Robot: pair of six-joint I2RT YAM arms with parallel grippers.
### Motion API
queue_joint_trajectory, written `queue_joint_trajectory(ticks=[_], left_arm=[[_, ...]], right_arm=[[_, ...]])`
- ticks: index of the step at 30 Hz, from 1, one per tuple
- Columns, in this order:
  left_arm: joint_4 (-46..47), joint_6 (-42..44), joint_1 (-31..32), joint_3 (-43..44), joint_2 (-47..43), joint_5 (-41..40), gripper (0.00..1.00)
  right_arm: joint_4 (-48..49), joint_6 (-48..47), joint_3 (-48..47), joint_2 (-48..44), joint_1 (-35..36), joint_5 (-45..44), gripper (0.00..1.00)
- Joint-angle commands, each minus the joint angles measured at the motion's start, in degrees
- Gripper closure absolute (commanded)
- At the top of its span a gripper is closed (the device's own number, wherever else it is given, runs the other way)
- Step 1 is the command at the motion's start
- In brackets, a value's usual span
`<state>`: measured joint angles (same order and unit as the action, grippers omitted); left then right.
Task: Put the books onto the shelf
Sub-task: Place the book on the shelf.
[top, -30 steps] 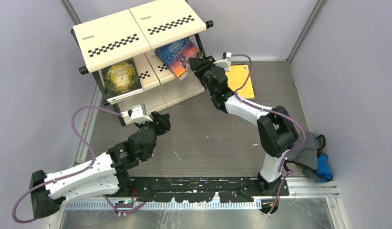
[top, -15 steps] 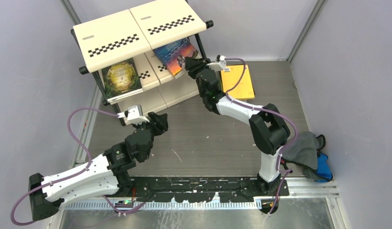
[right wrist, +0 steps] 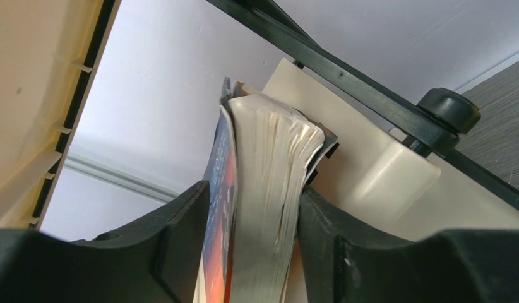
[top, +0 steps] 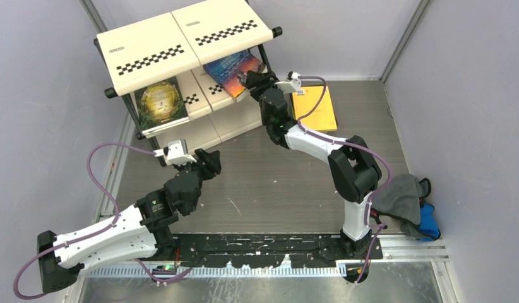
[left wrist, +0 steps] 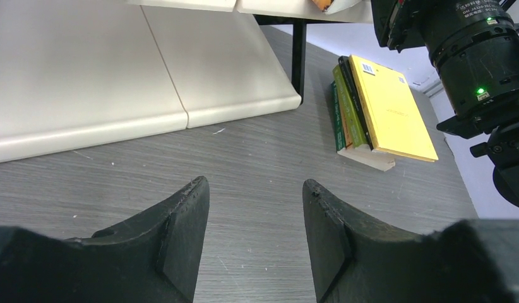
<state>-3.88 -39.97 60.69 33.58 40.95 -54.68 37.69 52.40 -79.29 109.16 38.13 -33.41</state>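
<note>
Looking down from the top camera first, I see the right gripper point(top: 249, 79) reached out to the middle tier of the shelf point(top: 149, 47). It is at the near corner of the blue book point(top: 228, 68). That book lies slanted on the right-hand panel, its long axis running away from the jaws toward the back. The green-and-gold book point(top: 159, 101) already sits on the left panel of the same tier. The stack of books point(top: 317, 108) lies on the table point(top: 269, 183) just right of the shelf. It is far closer to my right arm than to the left gripper point(top: 211, 161), which hangs low in front of the shelf.

From the left wrist, that gripper's jaws are spread with only bare table between them. The stack lies ahead and to the right, well apart, coloured edges showing under a yellow cover.

From the right wrist, the blue book stands edge-on between the fingers point(right wrist: 181, 240), page block facing the lens and its far end against a cream shelf panel. Both pads sit at its faces, yet I cannot tell whether they pinch it or merely flank it. I judge the book seated, so the coming move is to let it go and back the empty gripper away, leaving the book on the shelf.
</note>
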Motion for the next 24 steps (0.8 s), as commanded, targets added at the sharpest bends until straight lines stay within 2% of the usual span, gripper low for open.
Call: queue_joint_trajectory(ticks=[1,2,4,11,24], left_arm=[[0.54,1.02,0.21,0.36,-0.84,-2.45,0.43],[0.41,1.03,0.17,0.47,-0.78,-2.41,0.43],[0.54,0.99,0.19,0.46,-0.69,-2.32,0.43],[-0.05,0.82,0.22,0.49,-1.3,-2.12,0.43],[0.74,1.22,0.19,1.68,-0.34,-2.33,0.43]], right_arm=[[6.26,-0.09,-3.25,-1.49,-0.08,-1.29,0.39],[6.13,-0.15,-3.06,-1.56,-0.08,-1.12,0.35],[5.91,-0.33,-2.65,-1.87,-0.08,-1.0,0.32],[5.92,-1.58,-0.51,-4.34,-0.08,-0.61,0.32],[-1.88,-5.47,4.86,-11.86,-0.07,0.32,0.32]])
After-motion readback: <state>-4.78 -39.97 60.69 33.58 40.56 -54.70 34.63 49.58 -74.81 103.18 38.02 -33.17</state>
